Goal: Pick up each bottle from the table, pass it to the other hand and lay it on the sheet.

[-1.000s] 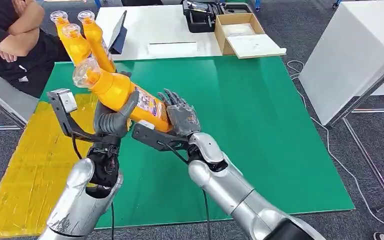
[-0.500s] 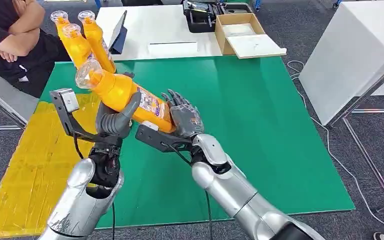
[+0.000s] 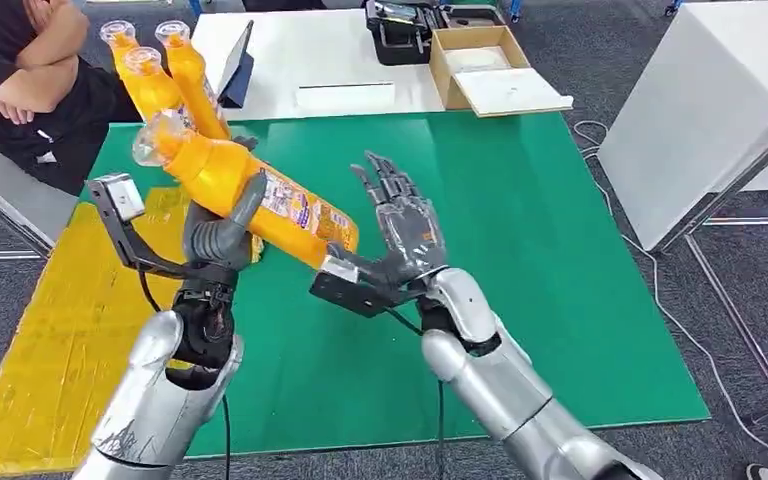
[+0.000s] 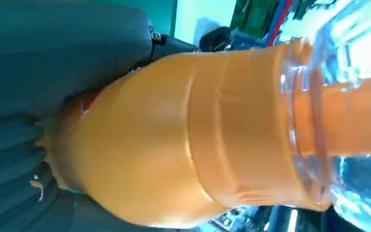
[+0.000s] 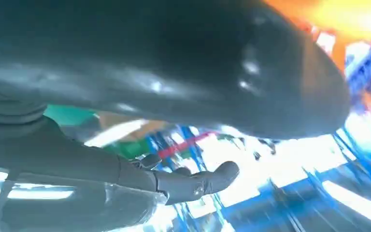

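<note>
Right hand (image 3: 405,235) has let go of orange juice bottle (image 3: 260,195) since a second ago, now apart from its base, fingers spread, holding nothing. Left hand (image 3: 222,235) grips bottle round its middle, tilted, clear cap toward far-left corner, raised over seam between green mat (image 3: 520,250) and yellow sheet (image 3: 60,330). Three more orange bottles (image 3: 165,80) stand at mat's far-left corner.

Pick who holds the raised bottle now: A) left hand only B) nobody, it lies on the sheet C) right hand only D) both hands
A: the left hand grips the bottle around its body, while the right hand is apart from it with fingers spread.
</note>
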